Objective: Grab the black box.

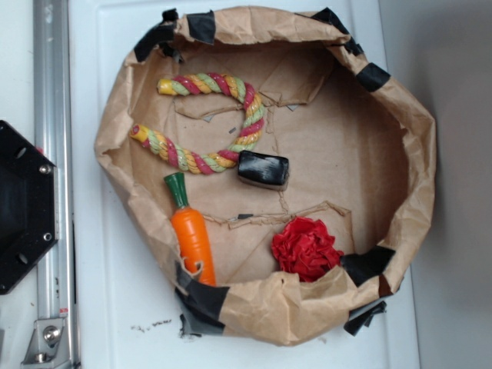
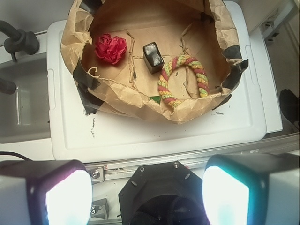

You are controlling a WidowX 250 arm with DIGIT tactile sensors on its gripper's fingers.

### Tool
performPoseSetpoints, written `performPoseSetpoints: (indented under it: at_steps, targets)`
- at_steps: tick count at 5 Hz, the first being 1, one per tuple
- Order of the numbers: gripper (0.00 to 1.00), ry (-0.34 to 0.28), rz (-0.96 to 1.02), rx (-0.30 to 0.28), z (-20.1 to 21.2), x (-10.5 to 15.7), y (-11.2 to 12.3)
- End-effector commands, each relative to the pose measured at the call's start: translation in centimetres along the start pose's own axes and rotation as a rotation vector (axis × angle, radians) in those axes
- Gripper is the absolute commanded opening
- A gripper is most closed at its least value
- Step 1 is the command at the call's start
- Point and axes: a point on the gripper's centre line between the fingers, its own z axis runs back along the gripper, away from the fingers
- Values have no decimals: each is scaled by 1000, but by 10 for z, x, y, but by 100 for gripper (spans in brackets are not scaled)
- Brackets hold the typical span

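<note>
The black box (image 1: 263, 169) is a small glossy block lying on the floor of the brown paper basin (image 1: 361, 138), just right of the rope ring. It also shows in the wrist view (image 2: 153, 56), far ahead, between the red ball and the rope. My gripper (image 2: 146, 197) is not in the exterior view. In the wrist view its two fingers (image 2: 65, 197) stand wide apart with nothing between them, high above the black hexagonal plate (image 2: 161, 187) and well short of the basin.
In the basin lie a coloured rope ring (image 1: 211, 123), an orange toy carrot (image 1: 192, 234) and a red crumpled ball (image 1: 306, 247). The basin rim has black tape patches (image 1: 201, 298). A metal rail (image 1: 52, 154) and the hexagonal plate (image 1: 23, 207) lie at the left.
</note>
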Motion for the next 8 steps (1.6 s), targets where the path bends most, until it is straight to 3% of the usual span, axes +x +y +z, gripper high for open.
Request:
performPoseSetpoints:
  at_steps: [1,2,3,4,5,6,7,8]
  targets:
    - [100,0,0,0,0,0,0]
    - [100,-67,-21,56,-7,50,19]
    - [100,-116,-55,60,-15,96,31]
    - [100,-100,-157,95,-61,134,33]
    - [100,11,-239,116,-117,143,36]
    - [100,167,-279,105,-168,126,31]
    - [100,227,-292,22,-171,107,32]
    - [100,227,-292,22,-171,107,32]
